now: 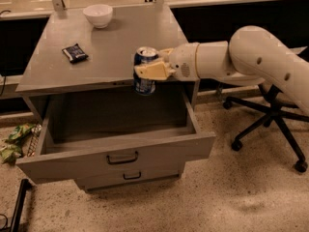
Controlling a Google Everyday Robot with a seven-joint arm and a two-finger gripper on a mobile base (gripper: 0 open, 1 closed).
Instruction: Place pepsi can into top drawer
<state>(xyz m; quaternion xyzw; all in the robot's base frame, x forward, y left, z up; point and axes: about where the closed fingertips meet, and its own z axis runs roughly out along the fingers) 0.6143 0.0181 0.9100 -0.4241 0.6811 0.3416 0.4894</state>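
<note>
Nearest, below and in front of the jaws, the top drawer (161, 151) stands pulled well out, its grey front panel carrying a dark curved handle (122, 157). Under it sits the narrower lower drawer (126, 177), pushed in. Down to the left of the jaws, some green wrappers (14, 140) lie on the speckled floor beside the cabinet. Above the rear part of the drawer's cavity the gripper (147, 70) holds the pepsi can (144, 84) upright and clear of any surface. The jaws pinch the can around its middle, one tan finger (155, 70) crossing its front. The can hangs at the front edge of the cabinet top (120, 42), its base a little higher than that edge. The white arm (251, 57) stretches away to the right of the jaws, with a black office chair (270, 115) beneath it. Farther back and left of the jaws a dark snack packet (75, 53) lies flat on the cabinet top, and beyond it, farthest off, stands a white bowl (98, 15).
</note>
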